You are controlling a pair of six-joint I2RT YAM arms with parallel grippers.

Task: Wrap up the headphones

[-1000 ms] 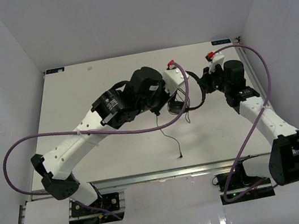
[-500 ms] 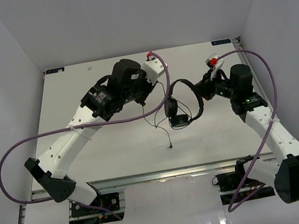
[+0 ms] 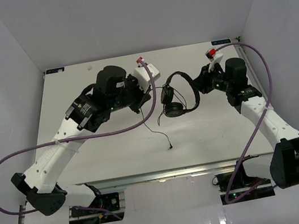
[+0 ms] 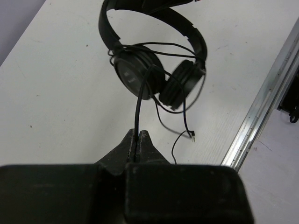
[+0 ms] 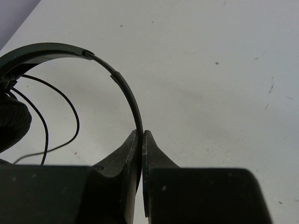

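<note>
The black headphones point(image 3: 178, 93) hang above the white table between the two arms, earcups point(image 4: 140, 77) low, cord looped around them. My right gripper point(image 5: 141, 135) is shut on the thin headband point(image 5: 124, 88); in the top view it sits at the band's right end point(image 3: 201, 83). My left gripper point(image 4: 138, 136) is shut on the thin black cord point(image 4: 138, 109), just left of the earcups point(image 3: 147, 92). The cord's free end with its plug point(image 3: 169, 148) trails down toward the table; the plug point(image 4: 192, 136) also shows in the left wrist view.
Thick purple cables point(image 3: 140, 122) loop off both arms, one crossing over the left forearm. White walls enclose the table on three sides. A metal rail point(image 4: 261, 102) runs along the table's near edge point(image 3: 165, 172).
The left arm has shifted slightly left, still holding the cord. The headphones have shifted slightly up-left, and the plug end has moved with them.
</note>
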